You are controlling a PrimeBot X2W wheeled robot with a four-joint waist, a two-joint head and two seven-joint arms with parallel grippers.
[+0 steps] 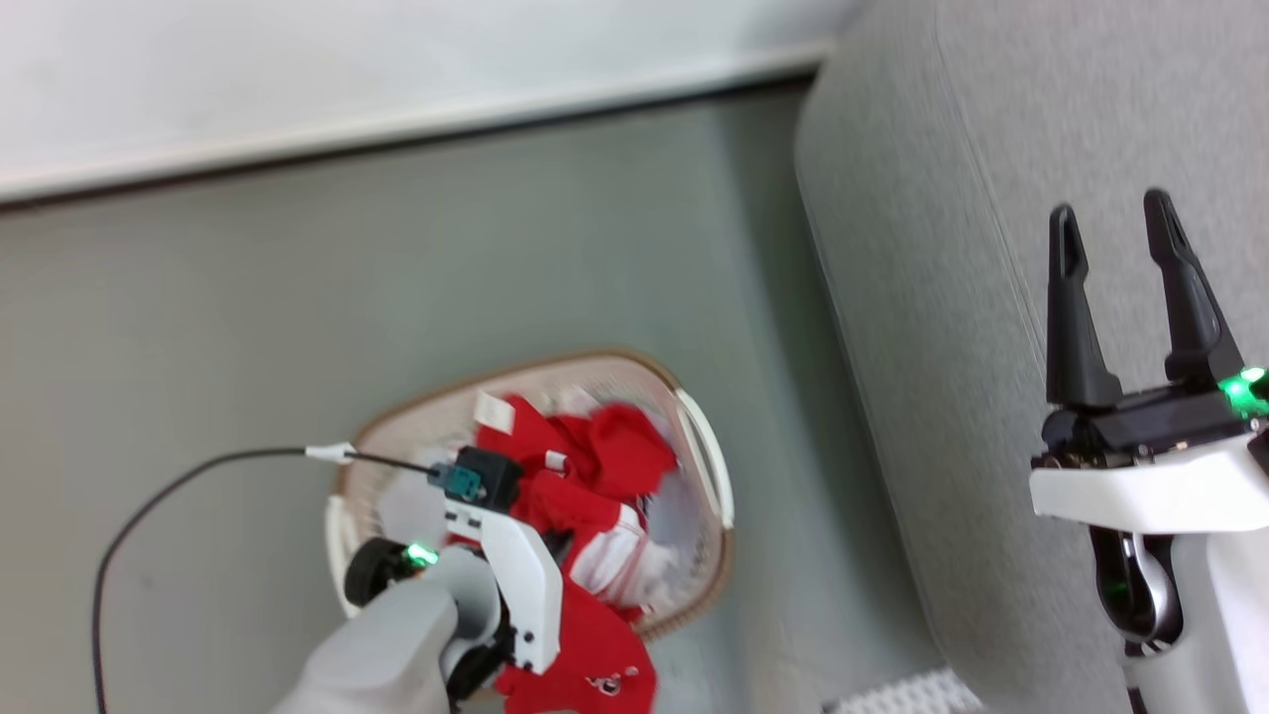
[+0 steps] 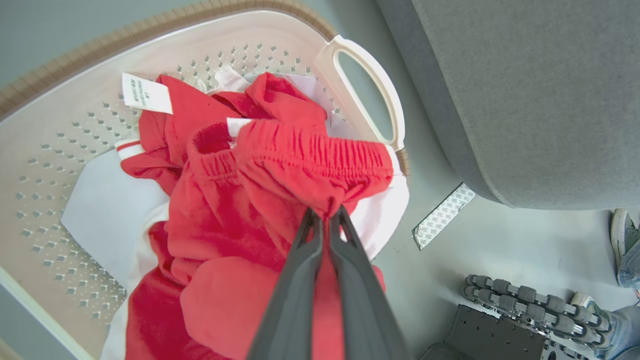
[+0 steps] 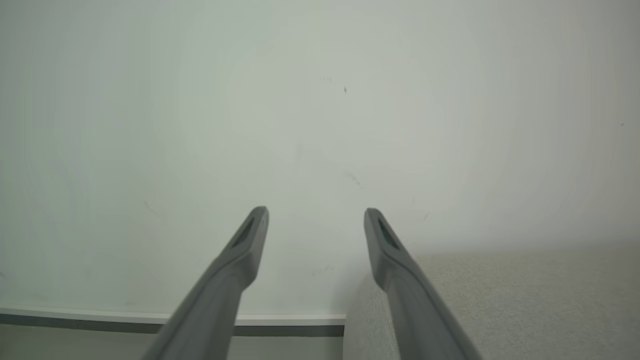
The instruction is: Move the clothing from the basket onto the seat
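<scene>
Left gripper [image 2: 325, 214] is clamping a fold of the clothing [image 2: 240, 210]: both long dark fingers are pressing together on red fabric just below an elasticated waistband, with no gap between them. This gripper is working over the basket [image 2: 150, 30], and the pinched garment is bunching up above the rest of the pile. Around it, further red pieces with white panels are lying inside the basket, one carrying a white label [image 2: 146, 93], and a flat white sheet [image 2: 110, 210] is lying under them against the perforated wall. In the head view, a red piece with a small printed mark is hanging over the near rim of the basket.

Right gripper [image 1: 1110, 208] is holding nothing: its fingers are standing well apart, pointing up over the seat [image 1: 942, 248], with the pale wall [image 3: 300, 100] behind them in its own wrist view.

The basket is standing on the grey floor [image 1: 496, 248] beside the seat, near it but not touching. A strip of patterned tape [image 2: 442, 216] is lying on the floor between them, and a person's shoe [image 2: 622, 235] is showing at the edge.

Progress assessment: the task appears to be at an early stage. All clothing in view is sitting in or over the basket, and no garment is lying on the part of the seat in view. The current step is likely the lift of one garment; carrying it across, releasing it, and repeating for each remaining piece are not yet done.
</scene>
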